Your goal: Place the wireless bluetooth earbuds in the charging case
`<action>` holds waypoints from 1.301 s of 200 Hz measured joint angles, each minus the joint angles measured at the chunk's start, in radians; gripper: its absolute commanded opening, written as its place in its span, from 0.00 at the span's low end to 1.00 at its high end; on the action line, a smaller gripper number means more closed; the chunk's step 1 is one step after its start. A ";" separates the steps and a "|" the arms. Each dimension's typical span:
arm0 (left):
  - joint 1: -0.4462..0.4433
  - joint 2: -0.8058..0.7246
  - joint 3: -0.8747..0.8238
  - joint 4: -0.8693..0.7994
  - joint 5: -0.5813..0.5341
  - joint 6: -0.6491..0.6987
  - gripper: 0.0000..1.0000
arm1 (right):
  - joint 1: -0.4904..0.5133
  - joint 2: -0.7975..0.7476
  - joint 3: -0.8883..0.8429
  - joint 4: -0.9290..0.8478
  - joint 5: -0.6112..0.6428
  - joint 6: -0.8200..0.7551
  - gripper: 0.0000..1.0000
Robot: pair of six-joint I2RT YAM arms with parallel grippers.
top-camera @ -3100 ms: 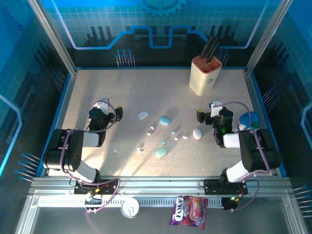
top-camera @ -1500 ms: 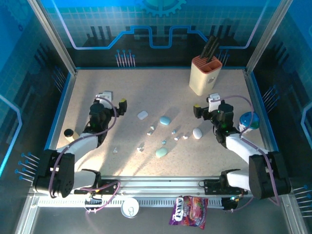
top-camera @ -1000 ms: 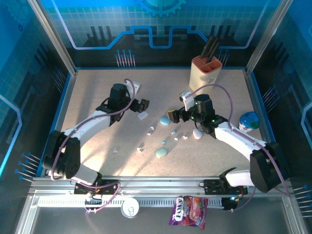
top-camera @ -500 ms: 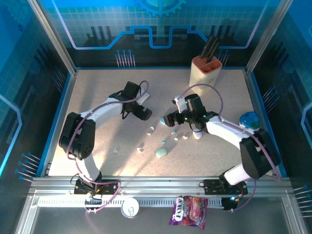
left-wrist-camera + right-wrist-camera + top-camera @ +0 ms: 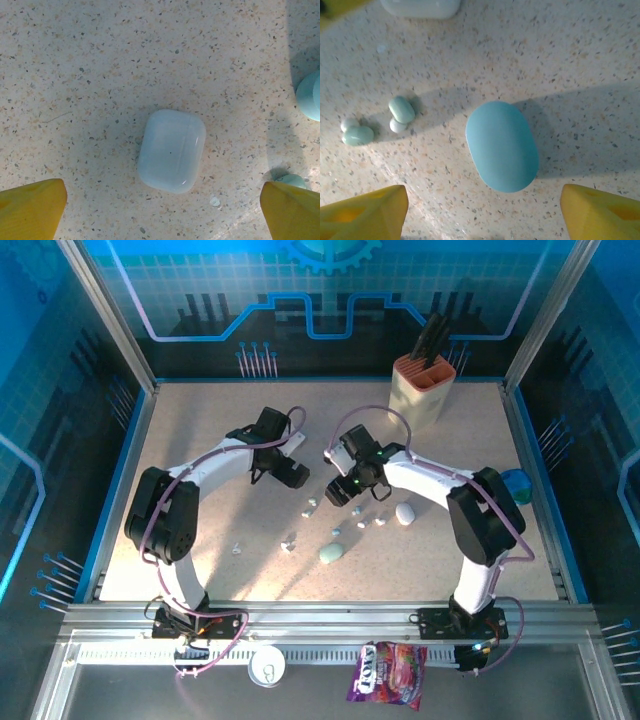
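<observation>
- The left jaws stand wide apart over the middle of the worktop [image 5: 190, 430]. Their yellow fingertips [image 5: 31, 207] sit either side of a pale squarish case [image 5: 171, 150], which lies flat and closed and touches neither tip.
- The right jaws are also apart, just to the right of the left ones. Their yellow fingertips [image 5: 364, 210] flank a blue oval case [image 5: 501, 146], which lies closed on the worktop and touches neither tip.
- The wireless bluetooth earbuds [image 5: 310, 507] lie loose on the worktop, scattered from the middle toward the near edge.
- On the right wrist camera, two pale green earbuds [image 5: 401, 110] lie left of the blue oval case, apart from it.
- On the left wrist camera, a single earbud [image 5: 291, 180] lies just beside the right-hand fingertip.
- A white oval case [image 5: 404, 513] lies closed at the right of the scatter.
- A pale teal oval case [image 5: 330, 553] lies closed closer to the near edge.
- A knife block [image 5: 420, 392] stands by the far edge, right of middle.
- A blue round object [image 5: 515, 485] sits at the right edge, partly hidden by the right arm.
- A snack bag [image 5: 390, 672] lies on the frame beyond the near edge.
</observation>
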 measured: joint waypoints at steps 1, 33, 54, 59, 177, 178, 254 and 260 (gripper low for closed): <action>0.000 0.000 0.000 0.000 0.000 0.000 0.99 | 0.000 0.002 0.002 -0.003 0.001 -0.002 0.79; 0.000 -0.007 -0.002 -0.006 -0.004 -0.013 0.99 | 0.016 0.077 0.089 -0.088 0.028 -0.042 0.80; 0.000 -0.016 -0.002 -0.019 -0.008 -0.018 0.99 | 0.023 0.124 0.137 -0.130 0.053 -0.060 0.79; 0.000 -0.020 -0.002 -0.022 -0.009 -0.018 0.99 | 0.023 0.135 0.148 -0.139 0.059 -0.063 0.78; 0.000 -0.089 -0.031 -0.042 -0.038 -0.035 0.99 | 0.023 0.230 0.222 -0.214 0.090 -0.134 0.58; 0.000 -0.089 -0.031 -0.042 -0.038 -0.035 0.99 | 0.023 0.230 0.222 -0.214 0.090 -0.134 0.58; 0.000 -0.127 -0.056 -0.041 -0.056 -0.045 0.99 | 0.021 0.237 0.229 -0.211 0.087 -0.151 0.39; 0.000 -0.136 -0.062 -0.040 -0.060 -0.045 0.99 | 0.021 0.236 0.229 -0.210 0.087 -0.151 0.39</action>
